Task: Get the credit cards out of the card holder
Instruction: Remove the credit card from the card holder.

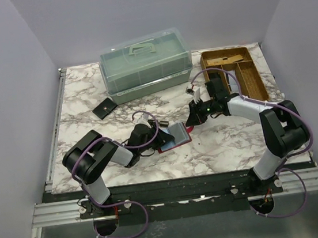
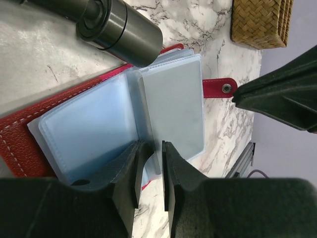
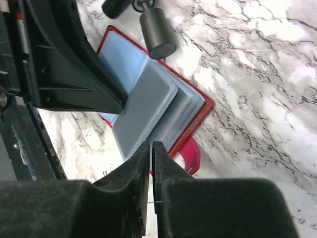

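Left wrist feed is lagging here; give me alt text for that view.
The left gripper's fingers straddle the edge of a clear sleeve, a pale card inside, in the open red card holder on the marble table. A dark metal cylinder shows above it, a woven basket at top right.

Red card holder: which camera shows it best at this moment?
Left wrist. The red card holder fills the frame, lying open, with its clear sleeves and snap tab sharp. The right wrist view shows it smaller, with its upper left part hidden. The top external view shows it tiny between the arms.
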Available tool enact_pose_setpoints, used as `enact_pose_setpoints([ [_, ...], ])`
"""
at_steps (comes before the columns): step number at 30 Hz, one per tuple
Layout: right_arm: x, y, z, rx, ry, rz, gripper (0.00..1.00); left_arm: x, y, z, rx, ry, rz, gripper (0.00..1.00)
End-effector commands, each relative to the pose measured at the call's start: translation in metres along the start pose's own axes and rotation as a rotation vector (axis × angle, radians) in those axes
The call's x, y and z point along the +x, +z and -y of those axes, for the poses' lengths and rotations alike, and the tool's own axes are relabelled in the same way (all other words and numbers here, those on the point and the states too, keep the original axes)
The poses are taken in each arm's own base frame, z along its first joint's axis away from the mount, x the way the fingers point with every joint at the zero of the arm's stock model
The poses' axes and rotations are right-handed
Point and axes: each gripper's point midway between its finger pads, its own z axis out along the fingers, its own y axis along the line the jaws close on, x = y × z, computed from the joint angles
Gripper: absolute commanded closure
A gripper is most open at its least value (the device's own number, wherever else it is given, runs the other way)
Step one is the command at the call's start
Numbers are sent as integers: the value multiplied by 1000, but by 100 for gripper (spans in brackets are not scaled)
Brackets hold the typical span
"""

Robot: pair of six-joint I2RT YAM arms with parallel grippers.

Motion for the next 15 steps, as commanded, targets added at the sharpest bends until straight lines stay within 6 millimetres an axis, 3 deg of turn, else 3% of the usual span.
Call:
enact_pose_setpoints([
  [1,1,3,14,62,21,-32,88,32,-12,-72,-253,32,-70,71],
  [6,0,17,8,94,-31,-55,89,33,-11,-70,-254,40,-65,73],
  [15,-3,23,24,183,-32,-72,89,38,-14,-76,-275,31,-67,76],
])
